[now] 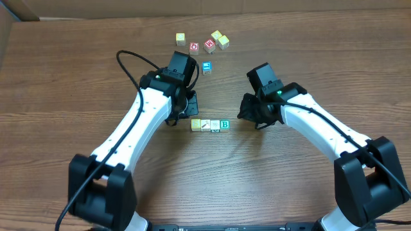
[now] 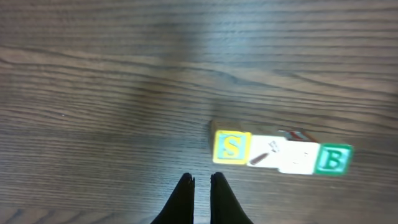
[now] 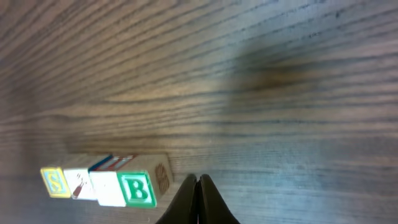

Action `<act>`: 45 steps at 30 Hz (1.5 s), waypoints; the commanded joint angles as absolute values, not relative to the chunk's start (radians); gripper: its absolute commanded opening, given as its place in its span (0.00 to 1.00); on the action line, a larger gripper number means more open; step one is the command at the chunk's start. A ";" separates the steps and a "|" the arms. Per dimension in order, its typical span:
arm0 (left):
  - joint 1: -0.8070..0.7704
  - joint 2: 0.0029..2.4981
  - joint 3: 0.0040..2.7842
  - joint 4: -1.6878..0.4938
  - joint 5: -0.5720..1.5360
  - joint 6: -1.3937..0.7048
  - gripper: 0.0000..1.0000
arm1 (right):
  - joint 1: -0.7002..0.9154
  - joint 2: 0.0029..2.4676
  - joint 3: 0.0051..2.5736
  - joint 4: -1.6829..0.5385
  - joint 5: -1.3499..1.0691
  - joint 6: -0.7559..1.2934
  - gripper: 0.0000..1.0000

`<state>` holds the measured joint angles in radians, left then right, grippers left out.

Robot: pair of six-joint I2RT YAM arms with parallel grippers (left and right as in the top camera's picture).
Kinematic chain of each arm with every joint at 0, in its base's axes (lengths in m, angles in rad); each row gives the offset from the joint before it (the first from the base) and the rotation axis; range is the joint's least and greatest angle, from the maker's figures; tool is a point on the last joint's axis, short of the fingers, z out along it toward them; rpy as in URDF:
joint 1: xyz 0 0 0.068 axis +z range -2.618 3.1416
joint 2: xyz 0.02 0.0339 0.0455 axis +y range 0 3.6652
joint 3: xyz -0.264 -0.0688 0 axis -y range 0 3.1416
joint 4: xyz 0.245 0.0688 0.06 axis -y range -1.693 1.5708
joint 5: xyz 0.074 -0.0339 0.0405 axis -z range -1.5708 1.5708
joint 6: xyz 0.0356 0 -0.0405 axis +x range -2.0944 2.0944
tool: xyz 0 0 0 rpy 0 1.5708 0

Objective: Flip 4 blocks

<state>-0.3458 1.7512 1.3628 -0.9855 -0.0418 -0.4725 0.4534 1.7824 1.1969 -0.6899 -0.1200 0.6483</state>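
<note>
The left gripper (image 2: pixel 201 182) is clenched on nothing, with only a thin slit of table showing between its fingers. The right gripper (image 3: pixel 199 182) is clenched too, its tips pressed together and empty. The 4 blocks (image 1: pixel 210 125) lie in 1 tight row, touching side to side, between the 2 grippers. From the left gripper, the row sits just ahead of the tips and off to the right, with the S block (image 2: pixel 231 147) nearest and the B block (image 2: pixel 334 159) farthest. From the right gripper, the same row lies just to the left of the tips, B block nearest, close but apart.

No block is gripped or tipped, so the flipping seems to be at its start. An end block looks like the best first pick, since the 2 middle ones are wedged by their neighbours. The jaws must open first, close across 2 free faces, lift the cube clear of the row, then roll and set it down. Nudging with shut tips risks scattering the row. The blue-print cube (image 1: pixel 207 67), beyond the left gripper, is best left alone
</note>
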 commanded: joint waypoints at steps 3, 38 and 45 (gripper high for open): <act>-0.297 1.848 1.357 -0.990 -0.047 -0.467 0.04 | 0.460 1.777 1.109 -0.575 -0.102 0.660 0.04; -0.295 1.984 1.357 -0.983 0.045 -0.336 0.04 | 0.550 1.809 0.922 -0.264 -0.001 0.733 0.04; -0.295 1.984 1.357 -0.978 0.045 -0.336 0.04 | 0.551 1.809 0.922 -0.243 -0.084 0.734 0.04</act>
